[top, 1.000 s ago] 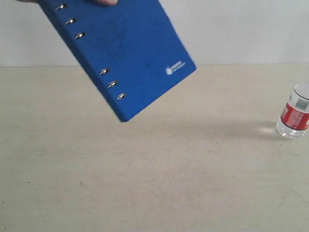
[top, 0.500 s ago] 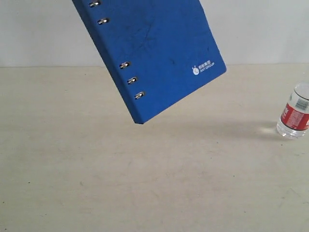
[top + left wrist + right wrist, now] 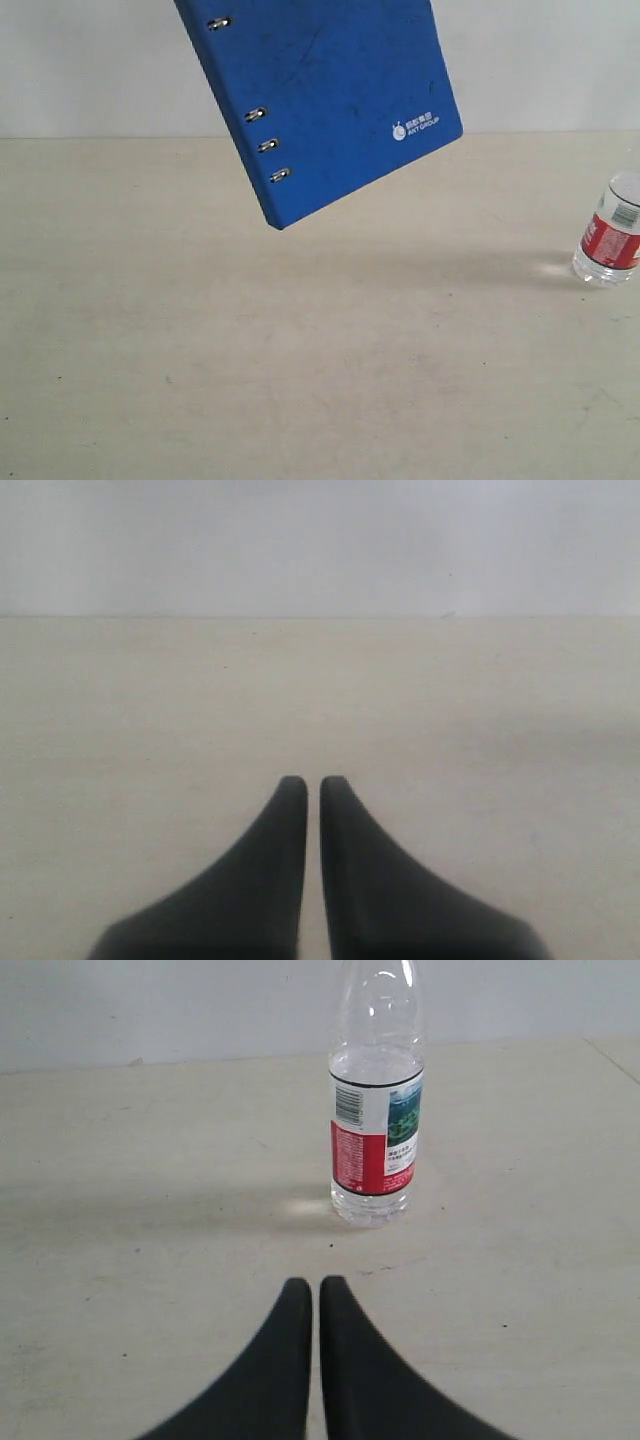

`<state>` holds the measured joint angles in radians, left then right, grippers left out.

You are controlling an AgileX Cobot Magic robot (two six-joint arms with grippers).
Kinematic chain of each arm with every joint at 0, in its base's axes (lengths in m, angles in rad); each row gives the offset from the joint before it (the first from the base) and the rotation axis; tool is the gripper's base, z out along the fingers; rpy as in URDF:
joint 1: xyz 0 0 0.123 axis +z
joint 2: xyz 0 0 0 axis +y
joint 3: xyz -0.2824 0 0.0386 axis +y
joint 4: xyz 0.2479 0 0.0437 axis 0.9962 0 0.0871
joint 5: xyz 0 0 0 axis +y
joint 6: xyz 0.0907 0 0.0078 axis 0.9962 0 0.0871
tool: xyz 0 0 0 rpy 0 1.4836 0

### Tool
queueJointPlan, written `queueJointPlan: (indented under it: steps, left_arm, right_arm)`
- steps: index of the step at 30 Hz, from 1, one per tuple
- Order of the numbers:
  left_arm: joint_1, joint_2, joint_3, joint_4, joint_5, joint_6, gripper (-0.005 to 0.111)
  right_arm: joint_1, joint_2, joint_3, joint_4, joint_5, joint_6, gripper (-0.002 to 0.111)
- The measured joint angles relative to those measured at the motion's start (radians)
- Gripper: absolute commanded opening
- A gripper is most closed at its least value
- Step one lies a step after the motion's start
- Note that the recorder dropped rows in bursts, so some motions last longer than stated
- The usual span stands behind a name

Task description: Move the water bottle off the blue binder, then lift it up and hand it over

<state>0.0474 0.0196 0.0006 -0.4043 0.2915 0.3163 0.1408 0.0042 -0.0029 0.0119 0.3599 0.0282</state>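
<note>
The left gripper [image 3: 305, 780] is hanging just above the surface [image 3: 150, 700] with its two dark fingers pressed together and nothing between them. Only bare pale surface and a light wall [image 3: 320, 540] are lying in front of it.

The right gripper [image 3: 315, 1282] is likewise sitting closed and empty, its tips meeting low over the surface [image 3: 150, 1160]. It is pointing at the bottle [image 3: 377, 1130], which is standing upright a little way ahead of it, apart from the fingers. The bottle is showing a red-and-white label with a barcode, and its top is running out of the picture.

In the exterior view the bottle [image 3: 608, 240] is standing on the surface [image 3: 300, 380] near the right edge, well apart from the binder [image 3: 330, 100]. The binder is hanging tilted in the air above the surface, off the bottle and touching nothing visible. Its upper part is running out past the top of the picture, so what is holding it cannot be told. Four metal ring slots are showing along its left edge, and a small white logo is sitting near its lower right corner. A faint shadow is falling on the surface below it.
</note>
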Motion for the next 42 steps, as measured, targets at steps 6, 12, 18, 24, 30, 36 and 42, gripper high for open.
queueJointPlan:
  steps: [6,12,18,24,30,36,42]
  left_arm:
    - [0.0,0.0,0.0,0.0,0.0,0.0,0.005]
    - [0.0,0.0,0.0,0.0,0.0,0.0,0.005]
    - [0.0,0.0,0.0,0.0,0.0,0.0,0.005]
    - [0.0,0.0,0.0,0.0,0.0,0.0,0.005]
    - [0.0,0.0,0.0,0.0,0.0,0.0,0.005]
    - [0.0,0.0,0.0,0.0,0.0,0.0,0.005]
    - [0.0,0.0,0.0,0.0,0.0,0.0,0.005]
  right_arm:
    - [0.0,0.0,0.003,-0.012,0.0,0.007,0.0]
    - [0.0,0.0,0.003,0.011,0.0,0.008,0.0]
    - [0.0,0.0,0.003,0.249,-0.005,-0.183,0.0]
    - [0.0,0.0,0.003,0.195,-0.007,-0.045,0.0]
    - [0.0,0.0,0.003,-0.032,-0.007,0.195,0.0]
    - [0.0,0.0,0.003,-0.055,-0.007,0.187,0.0]
    - [0.0,0.0,0.003,-0.012,-0.01,0.141,0.0]
